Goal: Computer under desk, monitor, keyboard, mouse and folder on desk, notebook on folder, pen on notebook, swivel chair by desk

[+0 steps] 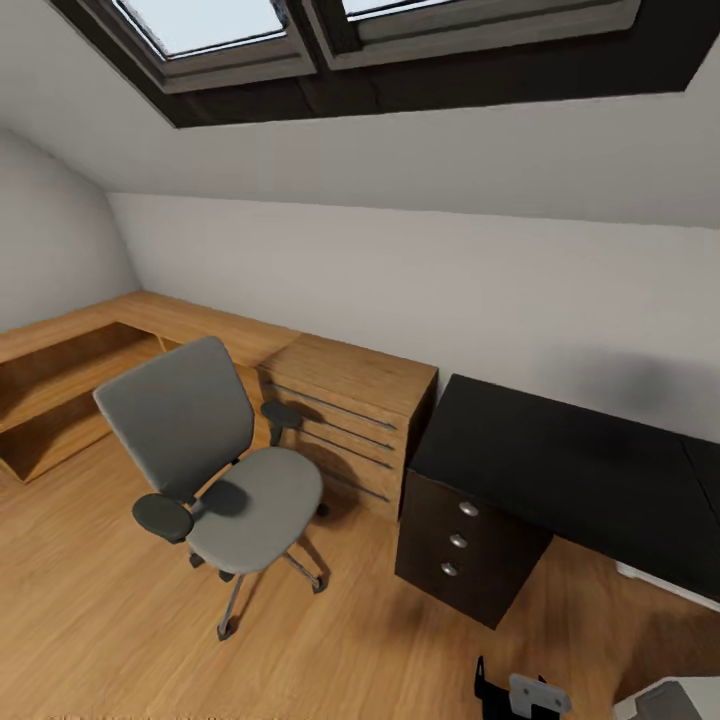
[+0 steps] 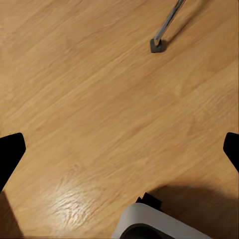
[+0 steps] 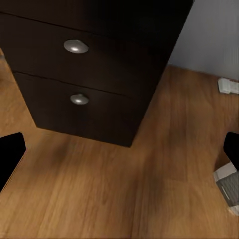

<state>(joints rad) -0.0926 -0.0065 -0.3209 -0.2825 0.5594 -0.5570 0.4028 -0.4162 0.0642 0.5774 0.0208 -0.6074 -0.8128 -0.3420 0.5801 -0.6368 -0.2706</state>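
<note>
The grey swivel chair point(image 1: 215, 470) stands on the wood floor, left of the black desk point(image 1: 580, 470) and apart from it. I see nothing lying on its seat. The desk's drawer unit point(image 3: 94, 74) with round silver knobs is close in front of my right gripper point(image 3: 119, 149), which is open and holds nothing. My left gripper point(image 2: 119, 149) is open and hangs over bare floor, with one chair caster point(image 2: 157, 45) ahead of it. A white and grey box, possibly the computer, lies on the floor beside the drawers.
A wooden chest of drawers point(image 1: 345, 420) stands between chair and desk against the white wall. Low wooden shelving point(image 1: 60, 380) runs along the left corner. A small white object point(image 3: 228, 85) lies on the floor by the wall. My white base point(image 2: 152, 224) shows below the left gripper.
</note>
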